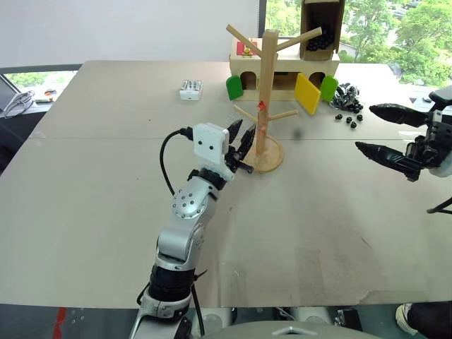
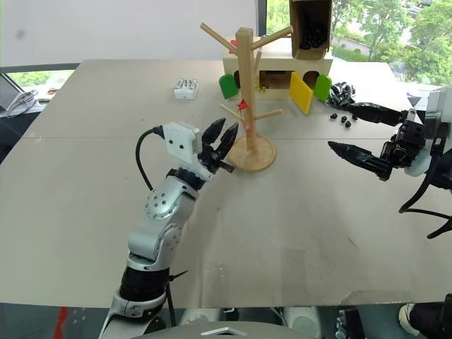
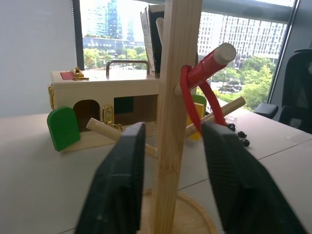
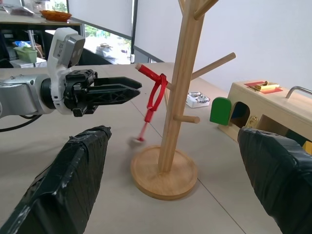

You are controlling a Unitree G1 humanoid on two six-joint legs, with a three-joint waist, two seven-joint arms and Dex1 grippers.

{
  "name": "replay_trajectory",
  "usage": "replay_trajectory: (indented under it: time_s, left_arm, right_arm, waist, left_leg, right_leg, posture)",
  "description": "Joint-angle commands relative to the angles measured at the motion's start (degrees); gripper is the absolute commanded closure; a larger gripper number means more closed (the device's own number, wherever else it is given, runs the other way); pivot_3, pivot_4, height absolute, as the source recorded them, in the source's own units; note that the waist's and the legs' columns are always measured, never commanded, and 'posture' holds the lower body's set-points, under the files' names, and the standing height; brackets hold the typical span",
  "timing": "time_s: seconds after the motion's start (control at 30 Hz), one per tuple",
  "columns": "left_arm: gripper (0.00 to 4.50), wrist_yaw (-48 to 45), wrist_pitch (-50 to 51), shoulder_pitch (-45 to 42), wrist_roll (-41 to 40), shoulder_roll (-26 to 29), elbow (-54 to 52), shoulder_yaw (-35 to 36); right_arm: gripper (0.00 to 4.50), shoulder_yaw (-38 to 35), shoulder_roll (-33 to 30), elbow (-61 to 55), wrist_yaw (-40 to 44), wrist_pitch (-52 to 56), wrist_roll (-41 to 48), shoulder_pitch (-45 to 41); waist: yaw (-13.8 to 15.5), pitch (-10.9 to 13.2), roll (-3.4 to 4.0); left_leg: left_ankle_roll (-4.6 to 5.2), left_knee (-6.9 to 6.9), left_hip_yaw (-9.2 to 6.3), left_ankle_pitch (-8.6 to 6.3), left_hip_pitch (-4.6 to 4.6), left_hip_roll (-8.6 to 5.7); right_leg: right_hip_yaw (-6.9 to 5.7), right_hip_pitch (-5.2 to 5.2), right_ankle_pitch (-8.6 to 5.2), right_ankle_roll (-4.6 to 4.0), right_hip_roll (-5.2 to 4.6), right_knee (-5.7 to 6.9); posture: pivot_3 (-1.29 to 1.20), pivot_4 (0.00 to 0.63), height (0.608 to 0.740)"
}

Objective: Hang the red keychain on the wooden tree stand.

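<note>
One red keychain (on peg), hanging downward

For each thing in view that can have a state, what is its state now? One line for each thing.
red keychain: hanging from a slanted peg, held by no gripper.
wooden tree stand: upright on the table.
left gripper: open, fingers short of the trunk.
right gripper: open, holding nothing, apart from the stand.
wooden house: green and yellow flaps swung open.
</note>
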Motion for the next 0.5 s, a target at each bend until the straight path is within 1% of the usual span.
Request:
replay_trajectory:
  time_s: [0.03, 0.07, 0.23, 0.27, 0.4, 0.5]
  left_arm:
    - [0.81, -0.81, -0.51, 0.13, -1.10, 0.00, -1.23, 1.00]
    - [0.38, -0.93, 0.03, 0.80, -1.96, 0.00, -1.37, 1.68]
    - [0.38, 0.06, 1.00, 3.92, -3.34, 1.11, 1.83, 7.36]
    - [0.38, 0.54, 0.39, 4.47, -3.06, 1.63, 3.50, 9.06]
    - [0.38, 2.52, -2.65, 6.45, -1.83, 3.31, 10.21, 15.01]
    - [0.38, 3.60, -4.92, 7.90, -0.96, 3.63, 12.39, 16.82]
  right_arm:
    - [0.00, -2.06, 0.66, -1.35, -1.53, -1.21, -0.12, -0.08]
    - [0.00, -2.01, 1.47, -1.22, -2.77, -1.54, -0.53, -0.08]
    - [0.00, 0.04, 10.33, 0.41, -13.34, -6.76, -7.16, 0.51]
    - [0.00, 1.03, 13.64, 1.67, -16.44, -9.50, -10.17, 1.16]
    - [0.00, 3.77, 26.45, 10.31, -29.72, -19.85, -21.38, 3.70]
    - [0.00, 3.60, 31.03, 17.45, -35.88, -26.60, -26.61, 3.51]
  waist:
    - [-0.01, 0.00, 0.00]
    - [-0.01, 0.00, 0.00]
    - [-0.15, 0.00, 0.02]
    - [-0.14, 0.00, 0.01]
    - [-0.17, -0.03, -0.03]
    - [-0.06, 0.02, 0.06]
  left_leg:
    - [0.00, 0.00, 0.00, 0.00, 0.00, 0.00]
    - [0.00, 0.00, 0.00, 0.00, 0.00, 0.01]
    - [-0.02, -0.01, 0.01, 0.01, 0.03, 0.04]
    - [-0.02, -0.01, 0.00, 0.01, 0.02, 0.04]
    - [-0.07, 0.00, 0.02, 0.04, 0.02, 0.05]
    - [-0.26, -0.01, 0.14, 0.16, -0.04, 0.06]
  right_leg:
    - [0.00, 0.00, 0.00, 0.00, 0.00, 0.00]
    - [0.00, 0.00, 0.00, 0.00, 0.00, 0.00]
    - [0.03, -0.01, 0.00, 0.00, 0.07, 0.01]
    - [0.01, -0.03, 0.00, 0.00, 0.07, 0.02]
    - [0.01, -0.04, -0.01, 0.01, 0.11, 0.03]
    - [0.07, -0.13, 0.00, 0.01, 0.03, 0.04]
  posture:
    - [0.00, 0.150, 0.740]
    - [0.00, 0.150, 0.740]
    - [0.00, 0.150, 0.740]
    - [0.00, 0.150, 0.740]
    - [0.00, 0.150, 0.740]
    - [0.00, 0.150, 0.740]
